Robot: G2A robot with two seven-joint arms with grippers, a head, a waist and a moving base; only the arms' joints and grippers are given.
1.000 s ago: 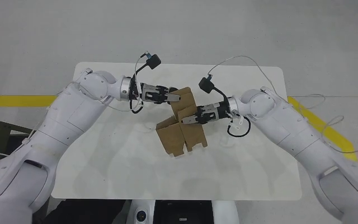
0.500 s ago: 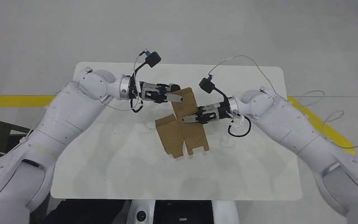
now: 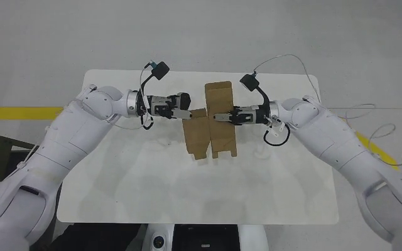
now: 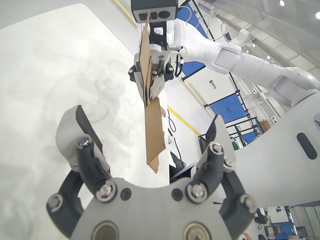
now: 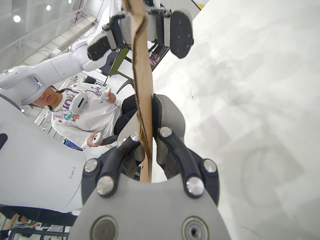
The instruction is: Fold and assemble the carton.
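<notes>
I see the flattened cardboard carton (image 3: 210,128) held off the white surface (image 3: 125,188), over its middle. My right tool (image 5: 146,118) is clamped tight on one edge of the carton. My left tool (image 4: 148,113) is spread wide at the opposite edge, and the cardboard sits between its fingers, touching neither.

- This is a large industrial hall used as a robot test lab, not a home or an office.
- In the upper right of the left wrist view there is a high roof with white beams and rows of round ceiling lights (image 4: 282,2).
- Lower in that view stand blue partition panels (image 4: 225,112) and a black metal rack (image 4: 246,126).
- In the top view, a pale grey floor (image 3: 201,31) is marked with a yellow line (image 3: 28,113), with one plain white tabletop (image 3: 125,188) in the middle.
</notes>
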